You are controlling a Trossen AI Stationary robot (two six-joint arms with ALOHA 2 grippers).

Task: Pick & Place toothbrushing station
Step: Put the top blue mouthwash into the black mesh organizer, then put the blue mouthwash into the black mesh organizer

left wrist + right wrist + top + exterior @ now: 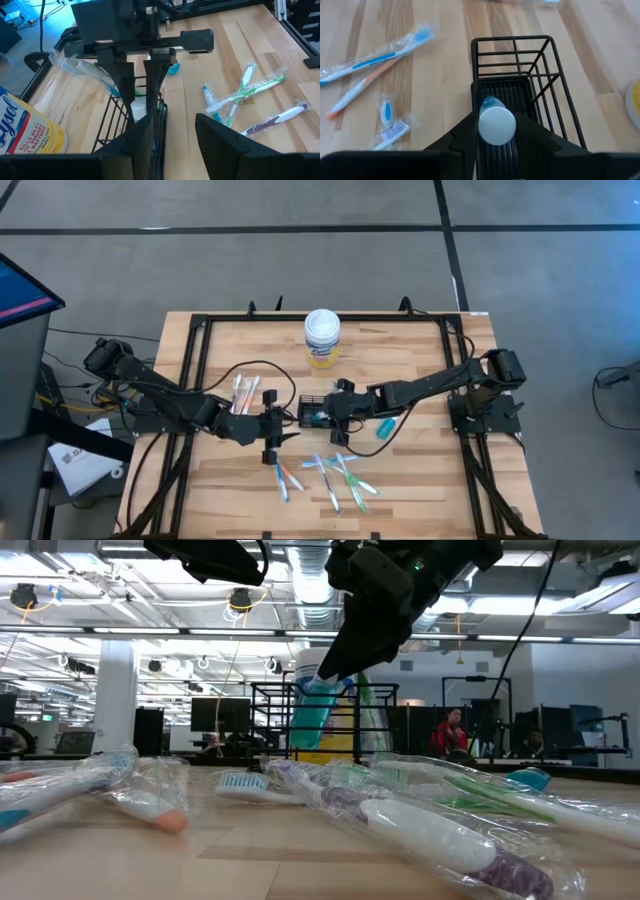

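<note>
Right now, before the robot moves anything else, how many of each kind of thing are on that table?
Black wire holder: 1
White canister: 1
Teal tube: 2, one in the right jaws, another lying loose
Wrapped toothbrushes: at least 7; they overlap, so an exact count is not possible
Total: at least 11
</note>
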